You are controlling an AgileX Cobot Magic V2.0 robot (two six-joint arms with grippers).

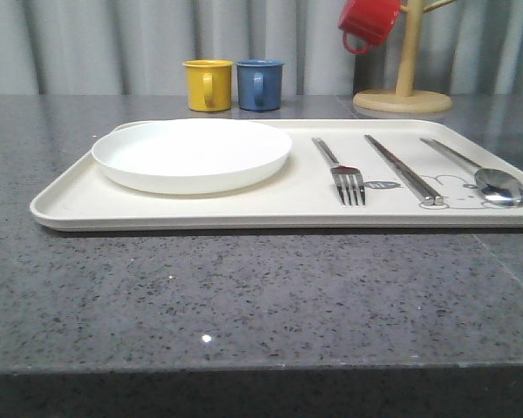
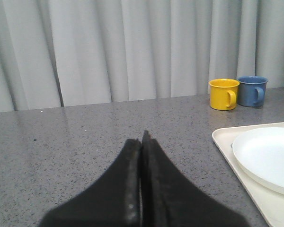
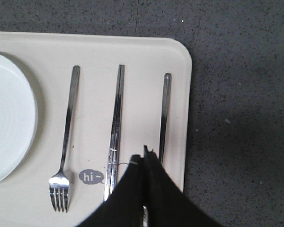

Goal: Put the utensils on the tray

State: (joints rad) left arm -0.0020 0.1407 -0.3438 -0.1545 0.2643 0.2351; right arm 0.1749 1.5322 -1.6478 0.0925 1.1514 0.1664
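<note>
Front view: cream rectangular tray (image 1: 200, 205) carries round white plate (image 1: 192, 154), silver fork (image 1: 342, 171), flat metal chopsticks (image 1: 404, 169), silver spoon (image 1: 481, 172).
Left fingers (image 2: 142, 142) pressed together, empty; right fingers (image 3: 144, 158) likewise, above the tray.

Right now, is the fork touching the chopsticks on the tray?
Apart. The right wrist view shows bare tray running the full length between the fork and the chopsticks; the front view agrees.

"hi~" on the tray (image 3: 146, 52)
</note>
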